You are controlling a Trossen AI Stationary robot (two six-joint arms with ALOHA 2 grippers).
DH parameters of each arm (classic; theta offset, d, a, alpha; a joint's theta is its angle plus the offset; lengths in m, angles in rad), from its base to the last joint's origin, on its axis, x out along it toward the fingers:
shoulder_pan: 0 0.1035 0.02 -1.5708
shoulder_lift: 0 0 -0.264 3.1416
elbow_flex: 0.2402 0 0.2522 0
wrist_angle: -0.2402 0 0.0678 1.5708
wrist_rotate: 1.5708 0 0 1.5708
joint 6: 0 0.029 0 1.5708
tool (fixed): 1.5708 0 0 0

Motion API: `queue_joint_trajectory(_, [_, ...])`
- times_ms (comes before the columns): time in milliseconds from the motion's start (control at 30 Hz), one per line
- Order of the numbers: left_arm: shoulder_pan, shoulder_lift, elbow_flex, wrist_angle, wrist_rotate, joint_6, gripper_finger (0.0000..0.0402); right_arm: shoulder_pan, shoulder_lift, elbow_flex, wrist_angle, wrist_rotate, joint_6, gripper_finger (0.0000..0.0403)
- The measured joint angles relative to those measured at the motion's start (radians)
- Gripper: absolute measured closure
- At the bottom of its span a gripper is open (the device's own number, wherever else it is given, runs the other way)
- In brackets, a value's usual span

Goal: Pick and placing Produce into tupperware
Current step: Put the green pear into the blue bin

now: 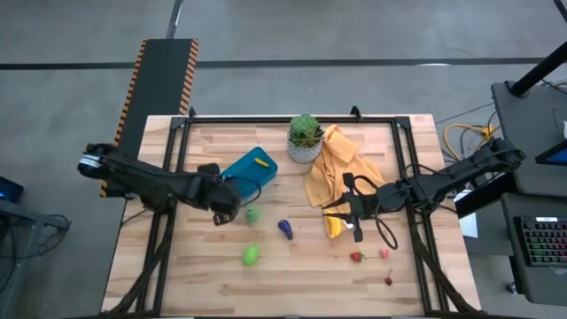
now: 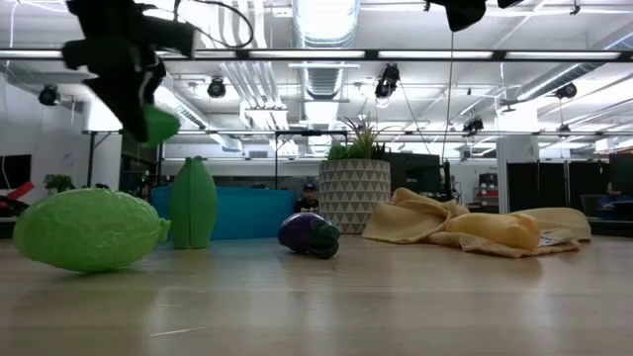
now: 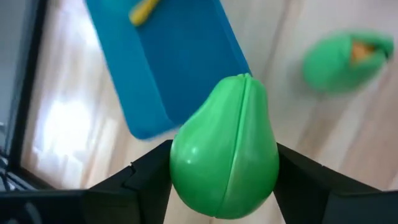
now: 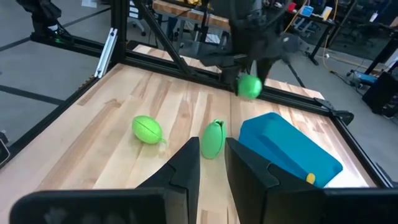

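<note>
Left claw [image 3: 224,186] grips green pear [image 3: 225,149] above blue tupperware [image 3: 168,56].

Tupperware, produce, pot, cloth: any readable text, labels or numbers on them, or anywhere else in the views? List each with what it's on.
None can be read.
The blue tupperware: no label shows.
The green pear in the left gripper, and the other produce: plain.
The white plant pot: a relief pattern only.
The yellow cloth: plain.
The keyboard off the table: keys too small to read.
</note>
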Motion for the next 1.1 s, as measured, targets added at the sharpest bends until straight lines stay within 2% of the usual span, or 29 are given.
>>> queue_joint_trajectory(200, [0.11,-0.022,0.0,0.146,-0.022,0.167,0.0187,-0.002,0.0,0.0,0.027,0.0,-0.002,0.0335])
queue_joint_trajectory(500, [0.298,0.035,0.0,0.27,-0.009,0.397,0.0187,-0.002,0.0,0.0,0.027,0.0,-0.003,0.0335])
queue_joint_trajectory(733, [0.447,0.102,-0.003,0.432,0.183,0.515,0.0187,-0.002,0.0,0.0,0.023,0.0,-0.002,0.0335])
queue_joint_trajectory(1100, [0.589,0.235,0.021,0.458,0.255,0.589,0.0187,-0.002,0.0,0.0,0.01,0.0,0.0,0.0335])
